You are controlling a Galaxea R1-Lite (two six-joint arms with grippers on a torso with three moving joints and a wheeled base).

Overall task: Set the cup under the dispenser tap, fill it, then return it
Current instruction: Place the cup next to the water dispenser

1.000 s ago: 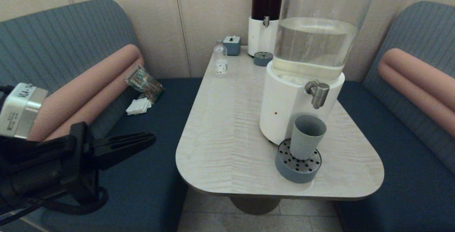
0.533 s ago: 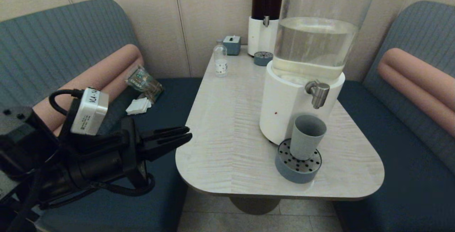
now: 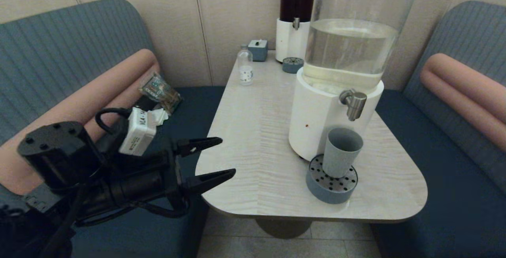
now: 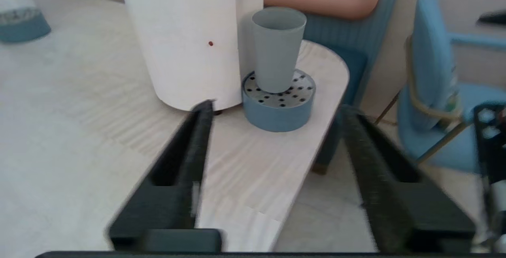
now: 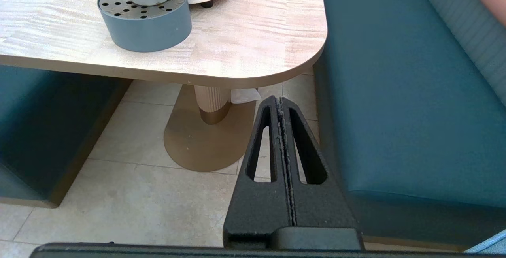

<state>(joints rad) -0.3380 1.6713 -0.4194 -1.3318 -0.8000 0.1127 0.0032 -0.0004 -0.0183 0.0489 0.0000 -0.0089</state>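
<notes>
The grey-blue cup (image 3: 340,151) (image 4: 278,49) stands upright on a round perforated drip tray (image 3: 331,185) (image 4: 278,104) in front of the big white-based dispenser (image 3: 316,119). Its brushed-silver tap (image 3: 354,104) hangs just above the cup's rim. My left gripper (image 3: 227,157) (image 4: 276,110) hovers at the table's left front edge, open and empty, pointing at the cup from well to its left. My right gripper (image 5: 280,99) is shut and parked low beside the table, out of the head view.
A slimmer dispenser with dark red liquid (image 3: 294,21), its small drip tray (image 3: 292,65), a small clear bottle (image 3: 245,67) and a blue box (image 3: 257,49) stand at the table's far end. Blue bench seats (image 3: 454,194) flank the table (image 3: 253,151). A blue chair (image 4: 438,96) stands beyond it.
My left arm has swung up and to the right, from beside the bench to the table's left front edge, and its fingers have spread from shut to open. The cup has not moved.
</notes>
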